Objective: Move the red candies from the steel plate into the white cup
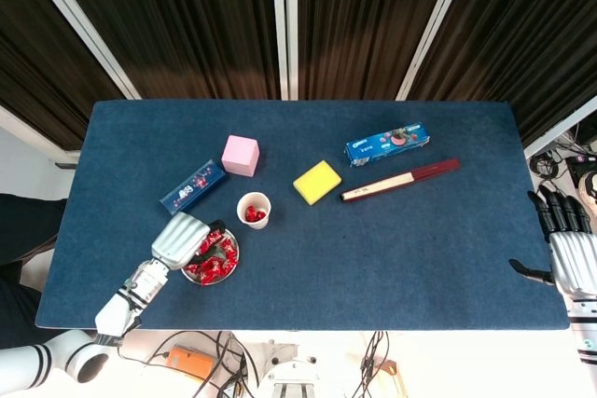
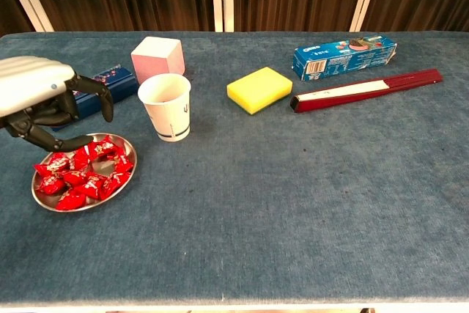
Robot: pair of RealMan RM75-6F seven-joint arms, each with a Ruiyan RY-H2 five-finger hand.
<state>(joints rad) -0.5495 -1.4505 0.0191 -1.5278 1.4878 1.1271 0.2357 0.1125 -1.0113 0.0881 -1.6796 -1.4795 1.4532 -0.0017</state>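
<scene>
The left hand's fingers [image 2: 86, 90] are loosely curled and spread, with nothing between them, and the left hand [image 2: 40, 97] hangs just above the back rim of the steel plate [image 2: 122, 179], which sits near the table's front-left corner. The red candies [image 2: 80, 171] lie heaped in that plate, touching and partly overlapping one another; a few more already show inside the white cup [image 1: 254, 211], which stands upright just behind and to the right of the plate. Each candy looks light and small, with a crinkly, glossy wrapper that will probably slip under smooth fingertips and drag its neighbours along. The firmer middle of a sweet seems the better place to pinch than the twisted ends, and one at the edge of the heap should come free most cleanly. The cup is light too and could tip if knocked. The right hand [image 1: 566, 253] is well apart, off the table's right edge near the front corner, fingers extended and holding nothing. Along the table's back lie a pink cube [image 2: 157, 54], a yellow sponge [image 2: 259, 89] and a blue biscuit box [image 2: 344, 54].
</scene>
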